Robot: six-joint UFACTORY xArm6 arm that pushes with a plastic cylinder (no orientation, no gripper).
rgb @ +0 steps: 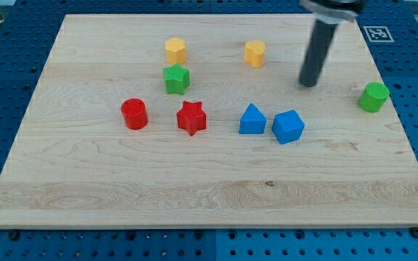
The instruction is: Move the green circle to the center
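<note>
The green circle (374, 96) is a short green cylinder near the board's right edge, in the upper half of the view. My tip (309, 83) is the lower end of the dark rod coming down from the view's top. It stands to the left of the green circle with a clear gap between them, touching no block. It is above the blue blocks and to the right of the right yellow block.
On the wooden board (194, 188): a yellow hexagon block (175, 50), a second yellow block (255, 53), a green star (176, 79), a red cylinder (133, 114), a red star (191, 117), a blue triangle (252, 119) and a blue cube.
</note>
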